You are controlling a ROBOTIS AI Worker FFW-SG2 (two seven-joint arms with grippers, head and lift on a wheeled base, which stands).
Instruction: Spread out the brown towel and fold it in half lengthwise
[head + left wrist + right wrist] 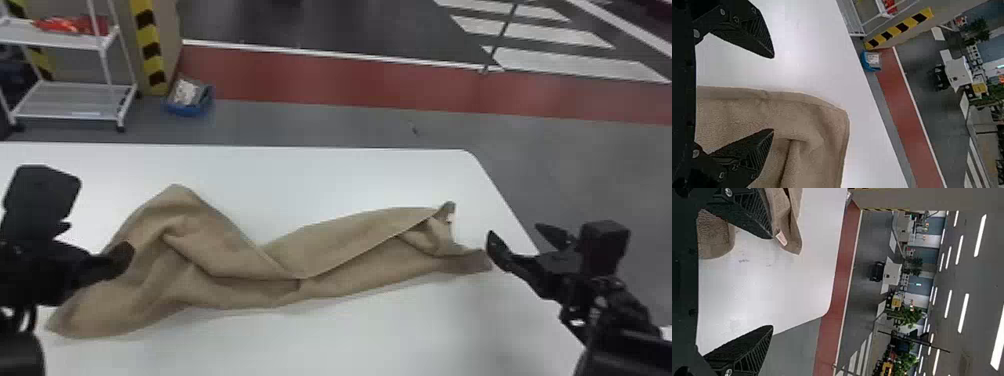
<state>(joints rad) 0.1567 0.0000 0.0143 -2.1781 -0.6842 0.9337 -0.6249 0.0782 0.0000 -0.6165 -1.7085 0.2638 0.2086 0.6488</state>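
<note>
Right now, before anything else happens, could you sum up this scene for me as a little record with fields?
cloth: brown towel, rumpled and partly folded over itself
surface: white table
label: small pale tag near the towel's right end
left gripper: open, by the towel's left part, holding nothing
right gripper: open, by its right end, holding nothing
floor beyond: blue bin near a striped pillar
towel spread out: not yet

The table [340,180] lies open before and behind the brown towel [225,255] blocking its middle.
</note>
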